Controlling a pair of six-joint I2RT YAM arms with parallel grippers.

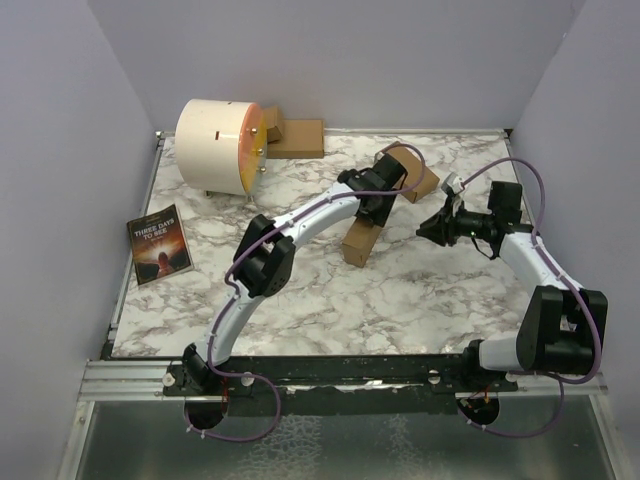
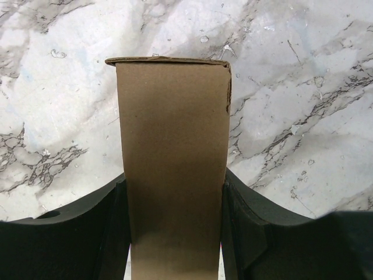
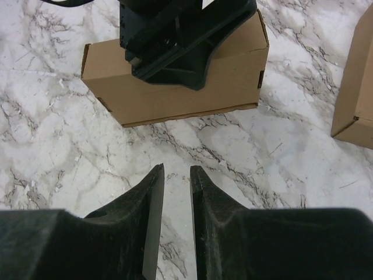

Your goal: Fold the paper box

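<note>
Brown box (image 2: pixel 175 163), grey-veined white table (image 2: pixel 303 87)

Marble-patterned tabletop (image 1: pixel 330 300) (white, grey-veined), plain lavender walls (image 1: pixel 400 60) on three sides, even soft light

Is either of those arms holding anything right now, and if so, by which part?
The left tool clamps the brown paper box across its two long side faces, one finger on each. The right tool holds nothing.

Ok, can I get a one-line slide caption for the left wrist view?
Left claw shut on the sides of a brown paper box, seen against the marbled table.
</note>
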